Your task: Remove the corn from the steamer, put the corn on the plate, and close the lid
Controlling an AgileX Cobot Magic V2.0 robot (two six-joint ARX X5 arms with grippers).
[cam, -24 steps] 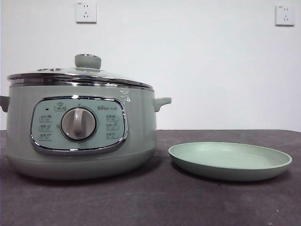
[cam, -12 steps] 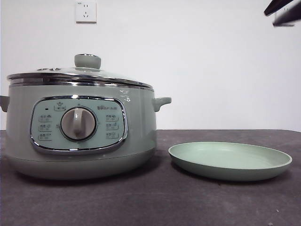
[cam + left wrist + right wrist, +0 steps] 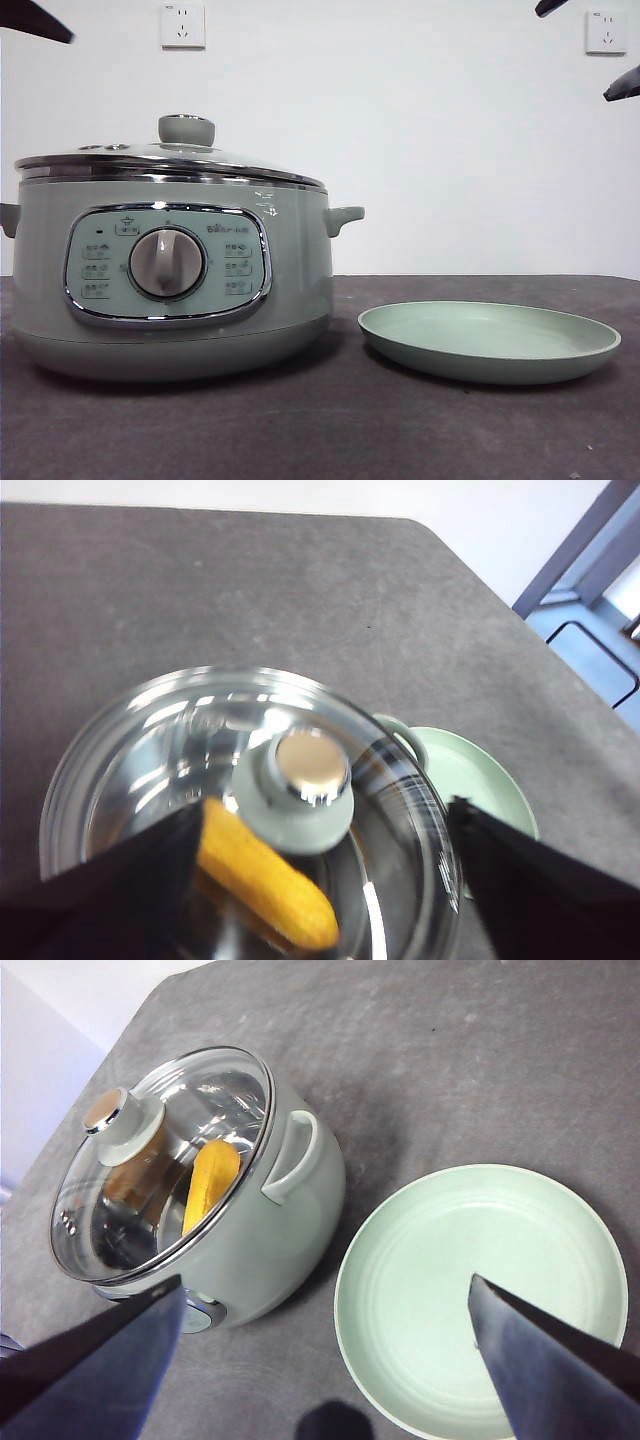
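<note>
The pot [image 3: 170,265] sits on the table [image 3: 320,430] w/ the lid [image 3: 170,160] still on. The corn [image 3: 213,1185] lies inside, seen thru the glass. The plate [image 3: 490,343] is bare, just beside the pot at 3 o'clock. Left gripper [image 3: 320,880] hangs over the lid knob [image 3: 297,790], jaws wide. Right gripper [image 3: 325,1360] hangs high over the plate, jaws wide too, touching nothing.

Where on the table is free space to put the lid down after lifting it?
Bare table runs along the front, before the steamer and the plate. The left wrist view shows more bare table behind the steamer. The gap between steamer and plate is narrow. The lid covers the steamer; the plate holds nothing.
</note>
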